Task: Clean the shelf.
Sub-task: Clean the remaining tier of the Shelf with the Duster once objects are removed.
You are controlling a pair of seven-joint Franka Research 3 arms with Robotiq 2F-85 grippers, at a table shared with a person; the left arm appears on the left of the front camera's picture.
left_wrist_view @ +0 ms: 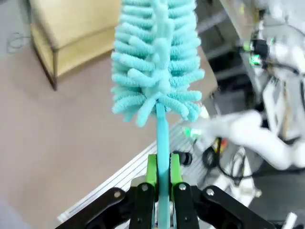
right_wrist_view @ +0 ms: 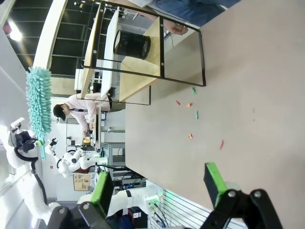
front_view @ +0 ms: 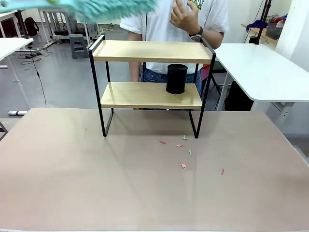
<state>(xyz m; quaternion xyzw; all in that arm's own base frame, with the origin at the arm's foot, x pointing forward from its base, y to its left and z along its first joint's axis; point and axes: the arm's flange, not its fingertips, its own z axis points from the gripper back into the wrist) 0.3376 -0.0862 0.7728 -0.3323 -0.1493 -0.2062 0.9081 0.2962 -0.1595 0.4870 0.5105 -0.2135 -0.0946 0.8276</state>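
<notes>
The shelf (front_view: 150,72) stands at the far middle of the brown table, two light boards in a thin black frame. A black cup (front_view: 176,79) sits on its lower board, right of centre. A teal fluffy duster (front_view: 106,8) hangs blurred in the air above and left of the top board. In the left wrist view my left gripper (left_wrist_view: 162,168) is shut on the duster's thin handle, and the duster head (left_wrist_view: 157,62) points away, with the shelf (left_wrist_view: 71,28) below it. My right gripper (right_wrist_view: 159,186) stands open, far back from the shelf (right_wrist_view: 138,52), holding nothing.
Several small pink and green scraps (front_view: 183,145) lie on the brown table (front_view: 72,183) in front of the shelf's right legs. A person stands behind the shelf with one hand (front_view: 183,17) raised. White tables (front_view: 263,67) stand to the right and left.
</notes>
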